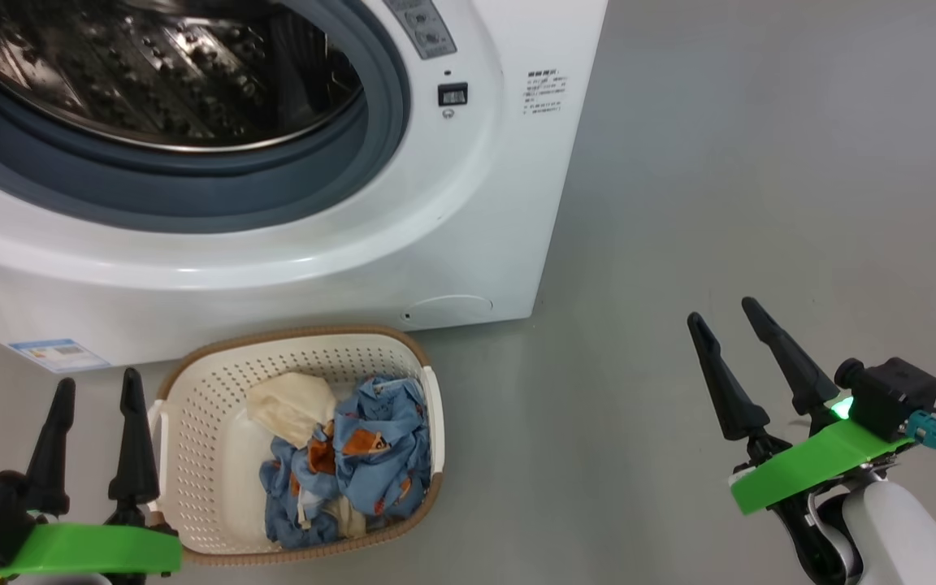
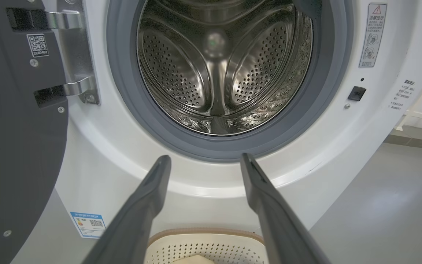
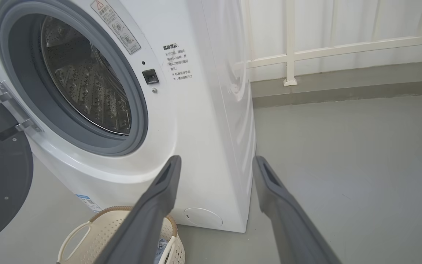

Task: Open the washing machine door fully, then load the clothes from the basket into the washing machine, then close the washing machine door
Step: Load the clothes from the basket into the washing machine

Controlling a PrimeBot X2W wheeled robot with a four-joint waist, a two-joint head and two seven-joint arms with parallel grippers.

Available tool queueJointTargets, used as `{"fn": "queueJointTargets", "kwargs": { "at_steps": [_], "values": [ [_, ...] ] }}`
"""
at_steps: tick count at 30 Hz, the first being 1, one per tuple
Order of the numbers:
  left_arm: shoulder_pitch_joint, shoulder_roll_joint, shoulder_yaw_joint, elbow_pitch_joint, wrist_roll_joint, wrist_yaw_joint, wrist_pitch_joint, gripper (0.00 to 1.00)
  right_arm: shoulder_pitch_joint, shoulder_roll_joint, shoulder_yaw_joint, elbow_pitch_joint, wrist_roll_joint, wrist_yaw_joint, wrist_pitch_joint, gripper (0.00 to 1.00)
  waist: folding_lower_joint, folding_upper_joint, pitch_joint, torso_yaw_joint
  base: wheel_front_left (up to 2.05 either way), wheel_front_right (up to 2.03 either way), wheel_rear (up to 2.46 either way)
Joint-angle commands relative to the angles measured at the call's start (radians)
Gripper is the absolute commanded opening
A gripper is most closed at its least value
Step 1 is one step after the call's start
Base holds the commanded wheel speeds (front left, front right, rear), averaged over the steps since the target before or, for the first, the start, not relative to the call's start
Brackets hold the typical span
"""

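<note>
At the lower left of the head view, my left gripper (image 1: pixel 100 380): two long dark fingers spread apart and holding nothing, tips pointing up-frame, the inner finger just beside the basket's left rim.
At the lower right, my right gripper (image 1: pixel 721 310): fingers likewise parted and empty, over open floor, well apart from basket and machine.
Basket: small cream-white perforated plastic basket with a brown woven-look rim (image 1: pixel 289 333), at lower centre of the head view. Its far rim is near the machine's bottom front edge; whether they touch I cannot tell.
Clothes: crumpled light blue fabric printed with orange-brown figures (image 1: pixel 374 455) fills the basket's right half, and a cream-beige cloth piece (image 1: pixel 293 402) lies against it at the upper left.
Machine: white boxy front-loading washing machine (image 1: pixel 476 203) at the upper left of the head view; its right front corner runs down to about frame centre.
Door: large round glossy black door (image 2: pixel 24 146), swung open at the left edge of my left wrist view and hung on a metal hinge (image 2: pixel 73 55).
Mouth: steel perforated drum (image 2: pixel 218 66) ringed by a grey rubber gasket (image 2: pixel 120 77), facing my left fingers.
Open room: smooth grey floor (image 1: pixel 760 162) takes the right half of the head view; in my right wrist view it runs back to a white railing (image 3: pixel 343 49).
</note>
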Motion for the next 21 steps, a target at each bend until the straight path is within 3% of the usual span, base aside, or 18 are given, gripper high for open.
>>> {"fn": "queueJointTargets", "kwargs": {
  "at_steps": [1, 21],
  "values": [
    [-0.036, 0.029, 0.029, -0.018, 0.003, -0.008, -0.008, 1.0, -0.021, -0.004, 0.016, -0.03, -0.01, 0.002, -0.012, 1.0, 0.0, 0.0, 0.031, -0.005, 0.0, 0.0, 0.0],
    [-0.183, 0.063, -0.029, 0.083, -0.019, -0.017, -0.008, 1.0, -0.118, 0.015, 0.018, -0.062, -0.016, 0.002, -0.012, 1.0, 0.0, 0.0, 0.279, -0.044, 0.0, 0.0, 0.0]
  ]
}}
